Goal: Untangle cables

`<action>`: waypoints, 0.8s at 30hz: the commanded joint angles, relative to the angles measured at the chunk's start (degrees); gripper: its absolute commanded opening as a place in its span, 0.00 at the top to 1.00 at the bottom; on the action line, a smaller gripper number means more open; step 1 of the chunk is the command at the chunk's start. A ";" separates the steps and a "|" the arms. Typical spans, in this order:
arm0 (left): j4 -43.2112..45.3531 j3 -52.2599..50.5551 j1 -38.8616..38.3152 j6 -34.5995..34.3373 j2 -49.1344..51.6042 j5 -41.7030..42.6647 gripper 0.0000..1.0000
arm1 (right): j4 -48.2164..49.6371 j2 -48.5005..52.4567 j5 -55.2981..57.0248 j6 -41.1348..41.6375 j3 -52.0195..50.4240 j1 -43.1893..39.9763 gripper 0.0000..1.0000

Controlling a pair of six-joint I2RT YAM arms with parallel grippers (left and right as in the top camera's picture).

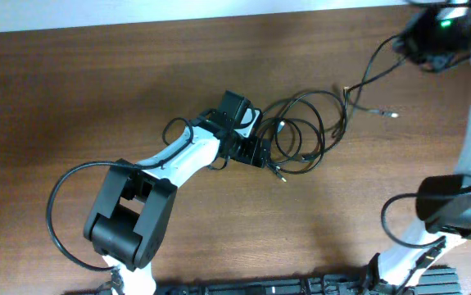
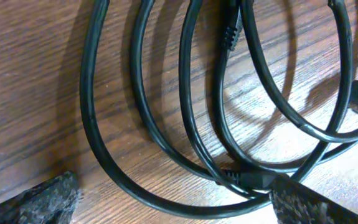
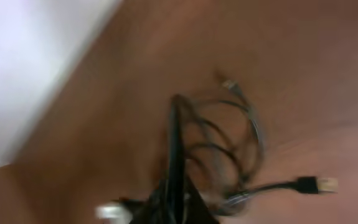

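Fingers (image 2: 42, 199) of the left gripper (image 2: 172, 190) stand spread, straddling several loops of the cables (image 1: 301, 135). These lie mid-table in one overlapping tangle, so you have nearly everything left. Far right, the right gripper (image 1: 411, 43) seems pinched on one raised strand (blurry view). Count: one tangle, two grippers; cords too overlapped to number.

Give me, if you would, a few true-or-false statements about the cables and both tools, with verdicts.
1. The left tool is open around the cables. True.
2. The cables lie straight and apart. False: they are looped in a bundle.
3. The right tool sits beside the left tool. False: it is at the table's far corner, with a cable strand running to it.
4. One plug lies apart from the bundle. True.
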 commanded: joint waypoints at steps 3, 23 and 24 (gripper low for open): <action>0.48 -0.26 0.02 -0.52 0.61 -0.20 0.01 | 0.79 2.25 11.69 -6.93 -13.88 7.50 0.96; -0.63 -0.63 0.02 -10.10 2.14 -9.88 0.57 | 28.02 3.02 3.50 -9.90 -40.85 23.10 0.55; -0.48 -0.81 0.02 -11.34 3.06 -10.38 0.48 | 28.00 3.02 3.50 -9.88 -40.85 23.15 0.55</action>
